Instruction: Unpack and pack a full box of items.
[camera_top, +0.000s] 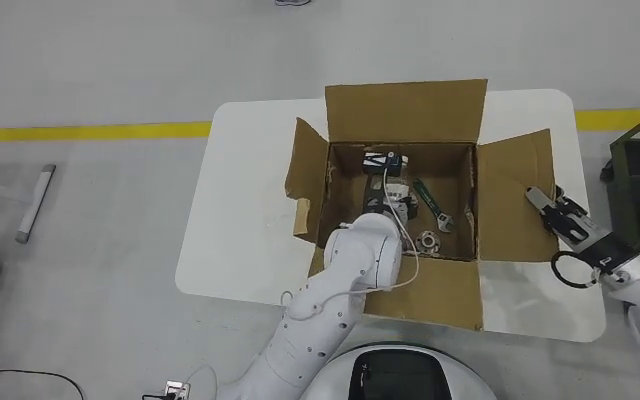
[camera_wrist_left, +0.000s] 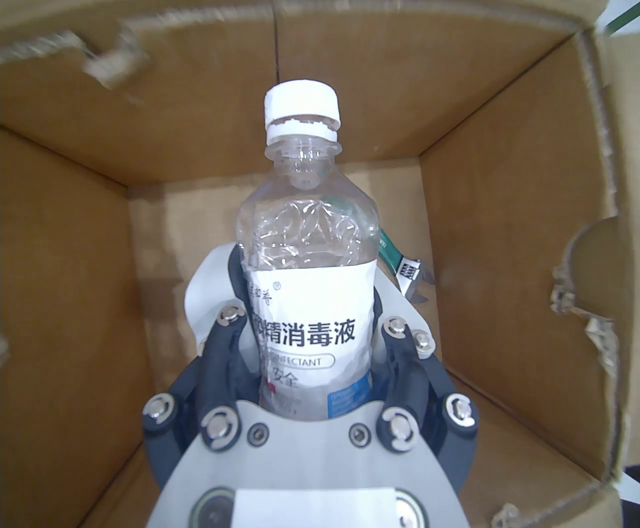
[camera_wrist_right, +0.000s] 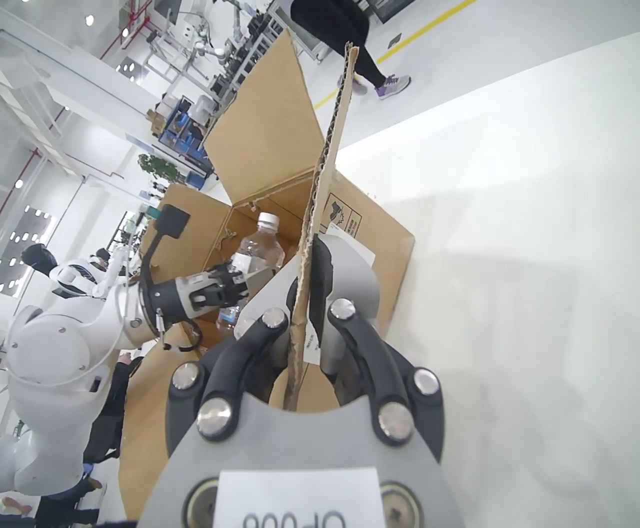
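White table (camera_top: 240, 200) supports one open cardboard box (camera_top: 405, 110) with all four flaps folded outward. The box stands at the centre of the table, reaching from its far edge almost to its near edge.

Left arm: enters the box from the near side. The left gripper (camera_wrist_left: 307, 310) sits inside the box opening, left of centre, with its fingers (camera_wrist_left: 225, 320) clamped on the labelled body of a clear plastic bottle (camera_wrist_left: 307, 225). The bottle has a white cap, which points toward the far wall of the box. Whether the bottle touches the box floor cannot be determined.

Right arm: positioned at the right side of the table. The right gripper (camera_wrist_right: 305, 270) is closed narrow on the outer edge of the right flap (camera_wrist_right: 325, 165), with one finger on each face of the cardboard.

Box contents:
- Green-handled adjustable wrench (camera_top: 433, 207): lies flat on the box floor, just right of the left gripper and apart from it.
- Small round metal part (camera_top: 428, 240): lies on the floor near the jaw end of the wrench, toward the near wall.
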